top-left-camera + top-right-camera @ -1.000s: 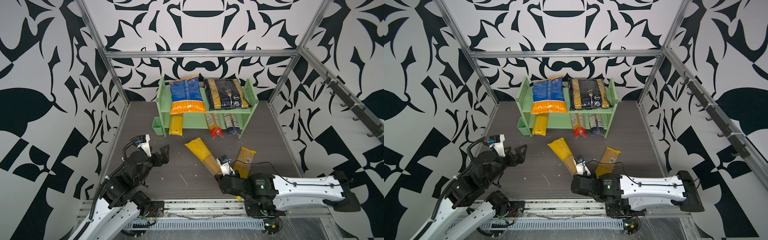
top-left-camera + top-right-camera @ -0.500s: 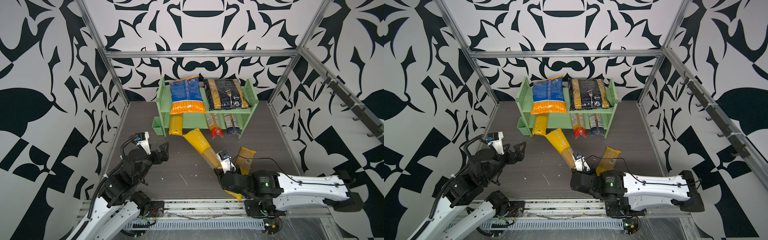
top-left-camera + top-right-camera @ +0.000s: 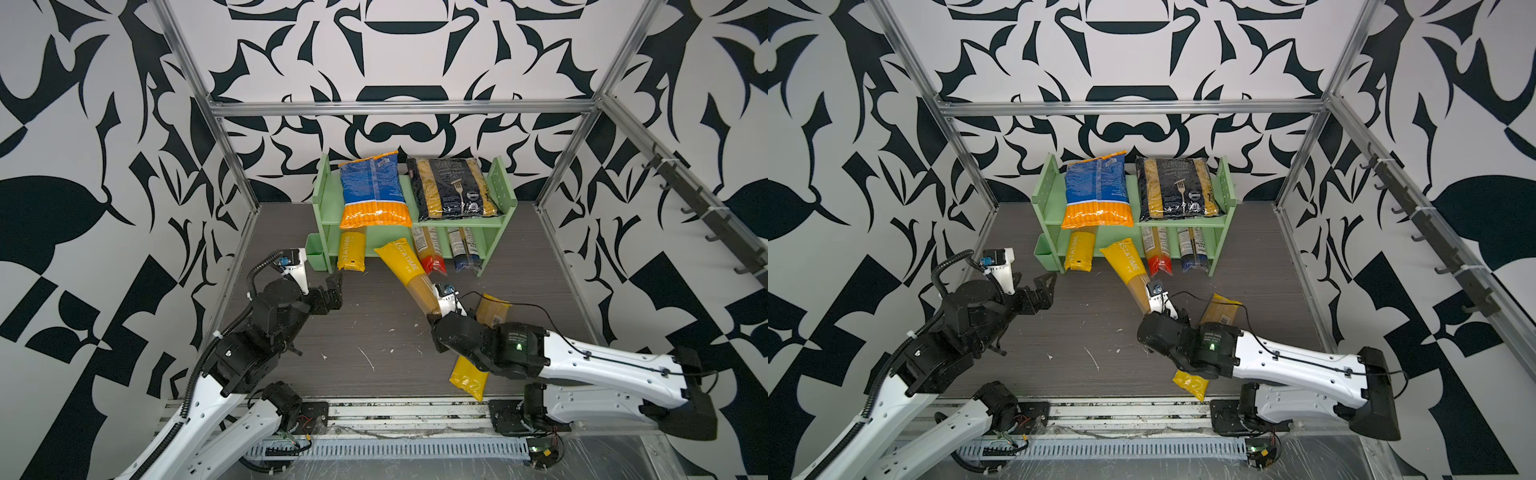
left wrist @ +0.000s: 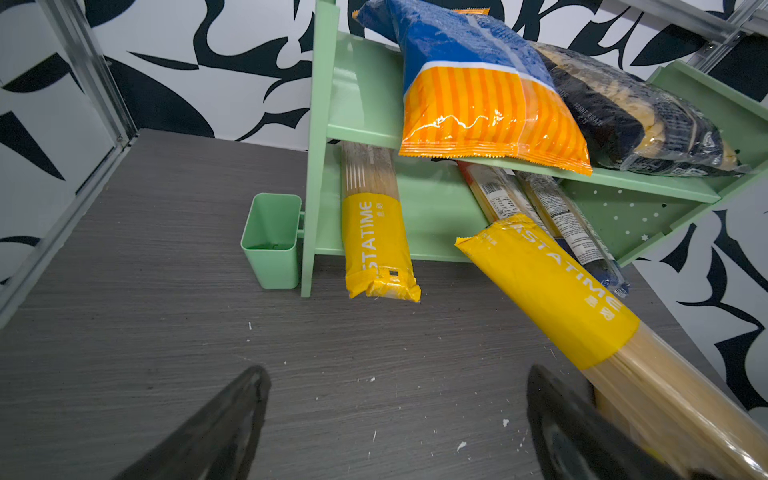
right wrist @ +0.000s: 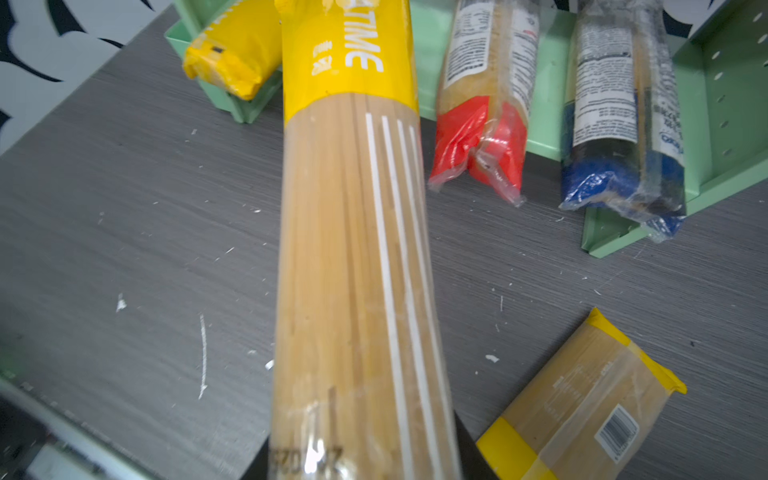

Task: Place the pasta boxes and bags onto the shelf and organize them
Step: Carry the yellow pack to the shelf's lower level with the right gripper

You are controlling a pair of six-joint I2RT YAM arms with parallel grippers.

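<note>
My right gripper is shut on the clear end of a yellow spaghetti pack. The pack slants up toward the pale green shelf, and its yellow end reaches the lower tier's front. That tier holds a yellow pack, a red-ended pack and a blue-ended pack. On the top tier lie the blue-orange bag and the black penne bag. Another yellow-ended pack lies on the table, partly under my right arm. My left gripper hovers open and empty.
A small green cup hangs on the shelf's left side. Aluminium frame posts and patterned walls close in the dark table, which is flecked with white crumbs. A cable tray runs along the front edge.
My right gripper has carried the yellow spaghetti pack away from the front and toward the shelf, so its yellow end now meets the lower tier. The left arm has barely moved.
</note>
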